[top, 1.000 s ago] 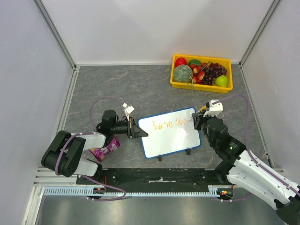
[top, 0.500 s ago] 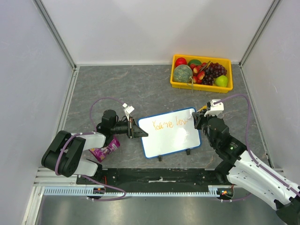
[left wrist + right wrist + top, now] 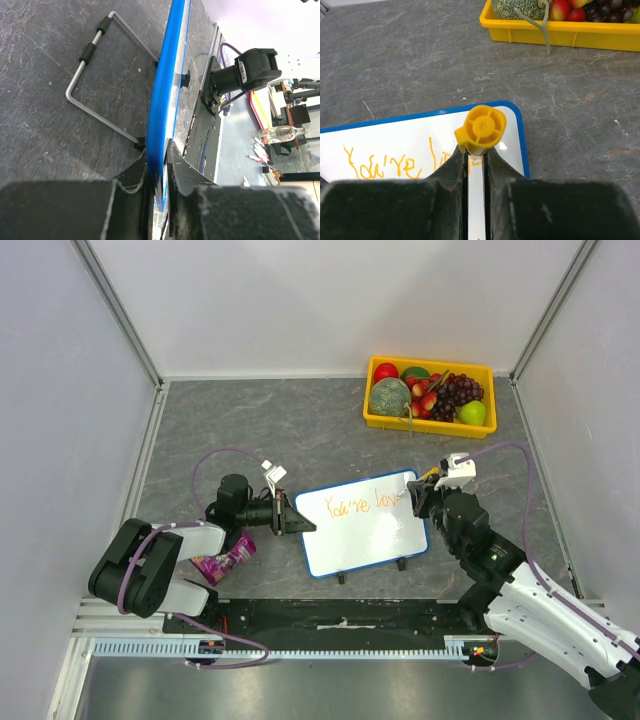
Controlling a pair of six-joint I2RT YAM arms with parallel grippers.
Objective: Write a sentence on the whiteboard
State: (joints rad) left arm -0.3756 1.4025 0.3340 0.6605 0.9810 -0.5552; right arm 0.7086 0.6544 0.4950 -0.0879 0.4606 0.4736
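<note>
Left fingers (image 3: 182,177) pinched tight on the blue left edge of the whiteboard (image 3: 370,535), propped mid-desk (image 3: 300,430). Right fingers (image 3: 447,172) clamp a yellow-capped marker (image 3: 481,127) at its right end. The sentence (image 3: 362,505) reads "You're lov" in orange.

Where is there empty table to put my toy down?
The biggest bare patch is far left, between the back wall, the tray and the left arm. A thinner strip runs between tray and whiteboard. The near edge is crowded: pouch, whiteboard, right arm.
</note>
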